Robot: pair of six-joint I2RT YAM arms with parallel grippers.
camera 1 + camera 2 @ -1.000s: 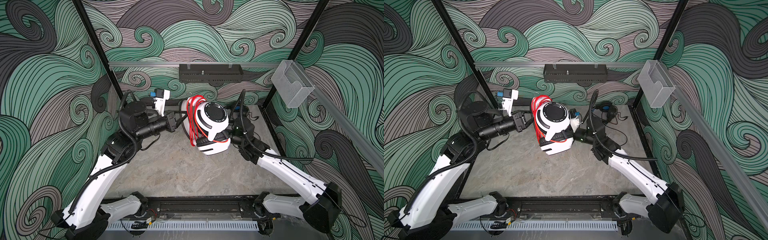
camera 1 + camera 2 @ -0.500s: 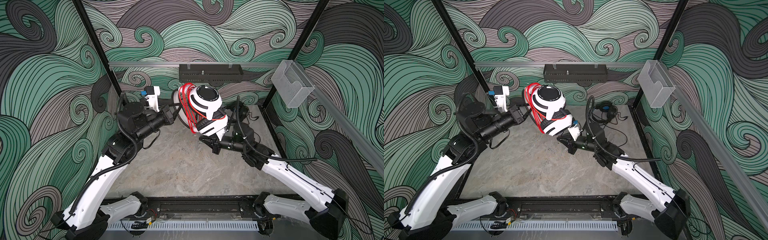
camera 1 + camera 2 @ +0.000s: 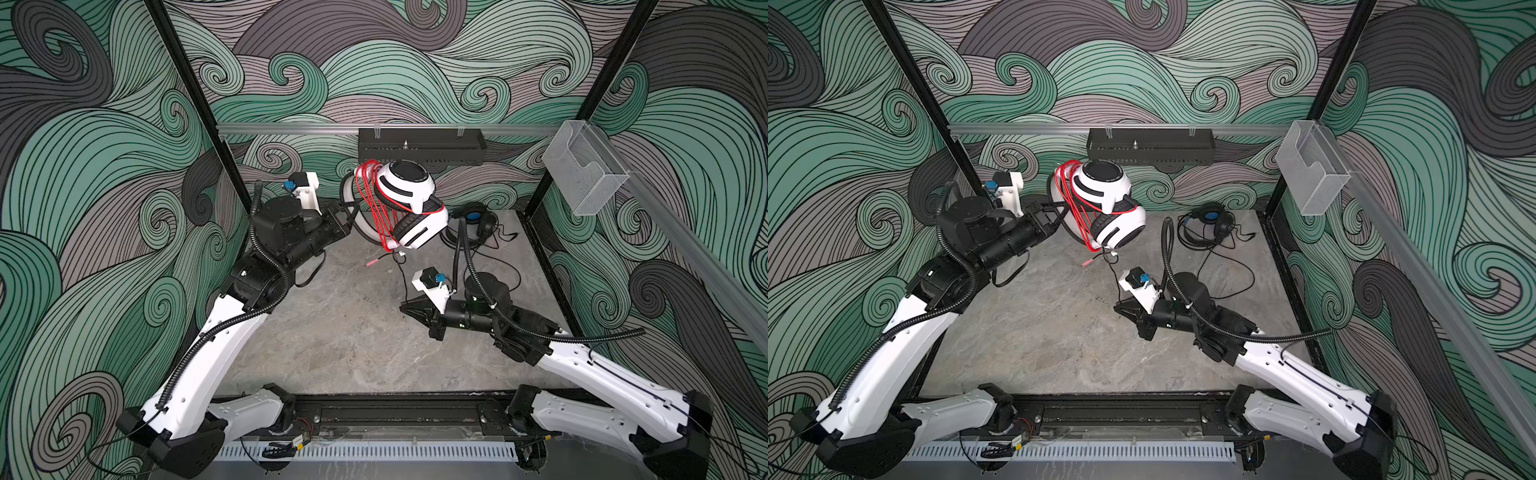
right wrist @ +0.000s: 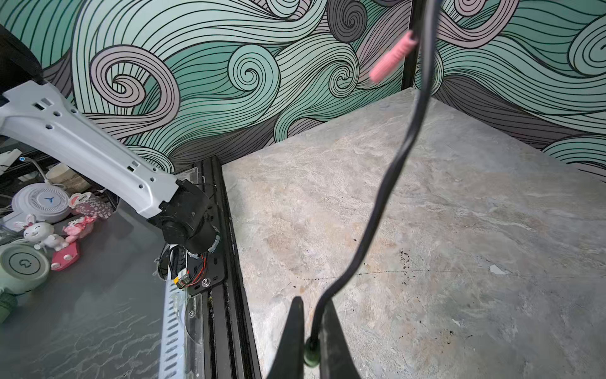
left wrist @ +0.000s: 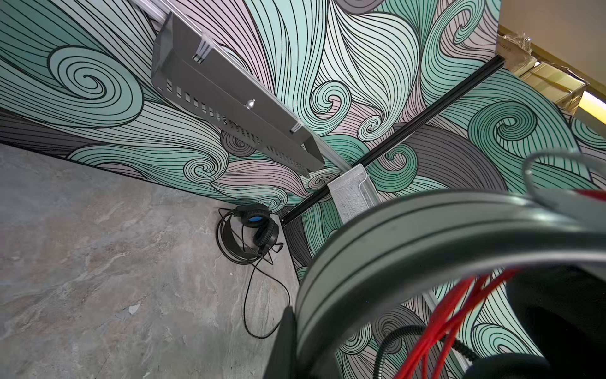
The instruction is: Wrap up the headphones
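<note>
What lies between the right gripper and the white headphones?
A black cord runs from the white headphones into the right gripper, pinched in its jaws; a pink plug dangles beside it. Both top views show it.

Tiny print ringing earcup of white headphones (image 3: 1101, 171), illegible, tag on patterned cup (image 4: 95, 210) maybe "000", no other txt.

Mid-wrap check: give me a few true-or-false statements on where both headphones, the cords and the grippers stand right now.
1. The left gripper holds the white headphones up off the table. True.
2. The red cord lies loose on the table. False: it is looped around the white headphones.
3. The black headphones lie in the back right corner of the table. True.
4. The right gripper is open and empty. False: it is shut on a thin black cord.
</note>
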